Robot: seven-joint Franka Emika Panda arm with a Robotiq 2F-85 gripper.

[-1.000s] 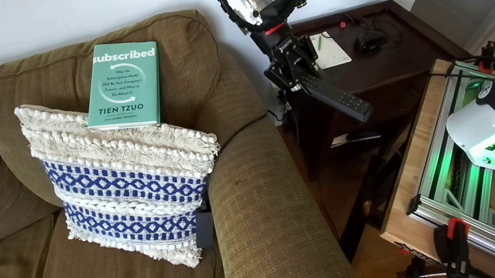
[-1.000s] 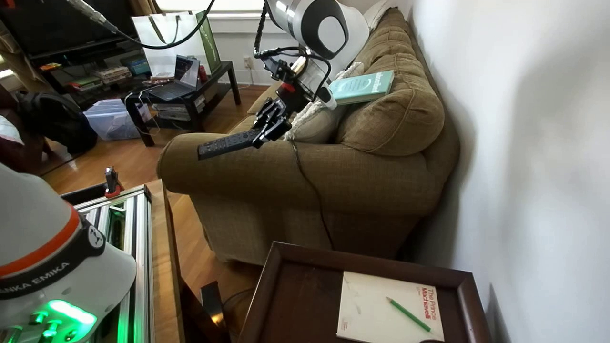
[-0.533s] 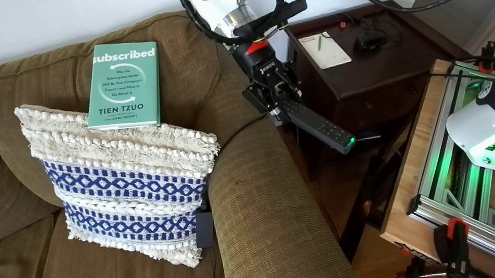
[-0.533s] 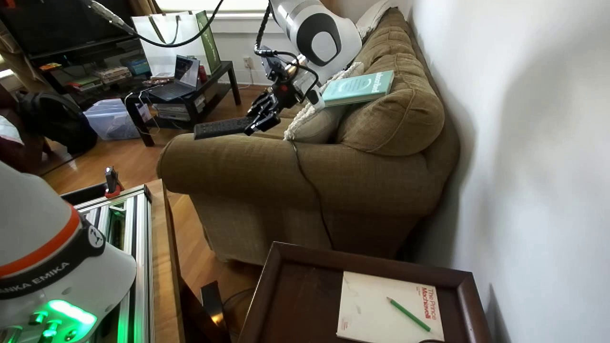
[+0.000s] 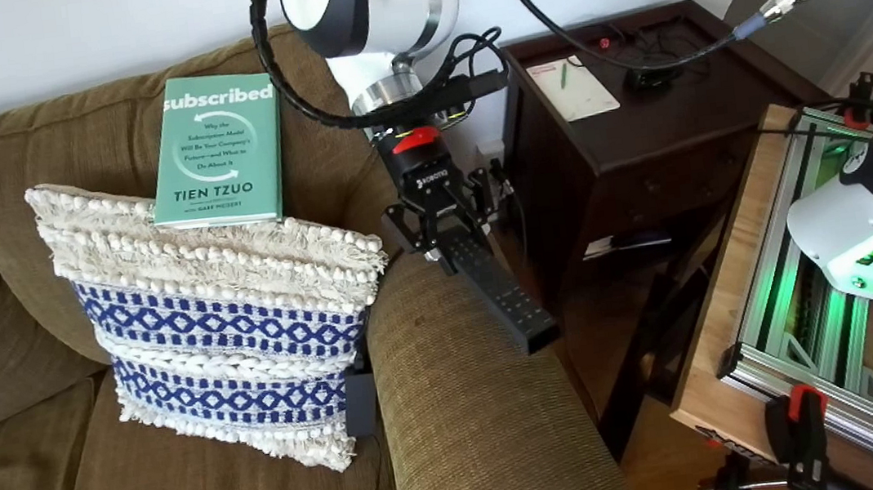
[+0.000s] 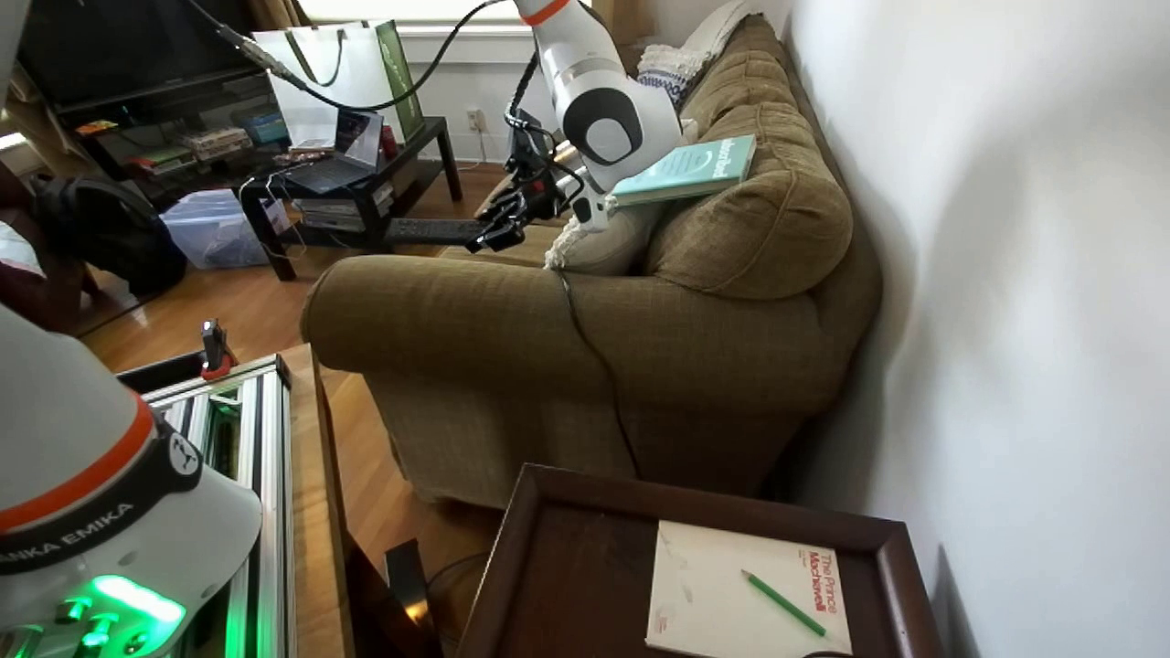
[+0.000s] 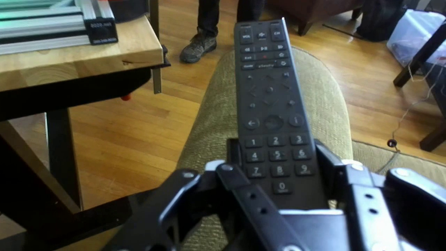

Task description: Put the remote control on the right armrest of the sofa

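The black remote control (image 5: 504, 295) is held lengthwise in my gripper (image 5: 459, 244), its free end pointing away from the gripper. It also shows in an exterior view (image 6: 434, 231) and in the wrist view (image 7: 270, 80), buttons facing the camera. The gripper's fingers (image 7: 278, 153) are shut on the long sides of its number-key end. The olive-brown right armrest (image 5: 471, 405) of the sofa (image 5: 14, 359) lies below. In an exterior view, a gap shows between the remote and the armrest top (image 6: 439, 274). In the wrist view, the armrest (image 7: 327, 94) extends beneath and beyond the remote.
A blue-and-white pillow (image 5: 228, 359) and green book (image 5: 220, 150) lean on the sofa's back beside the arm. A black adapter (image 5: 360, 406) sits by the armrest, its cord crossing it. A dark side table (image 5: 637, 132) and the robot's wooden table (image 5: 727, 269) stand outside the armrest.
My gripper, holding the remote, has moved from over the side table side to above the armrest. The remote has turned more along the armrest and my gripper is lower.
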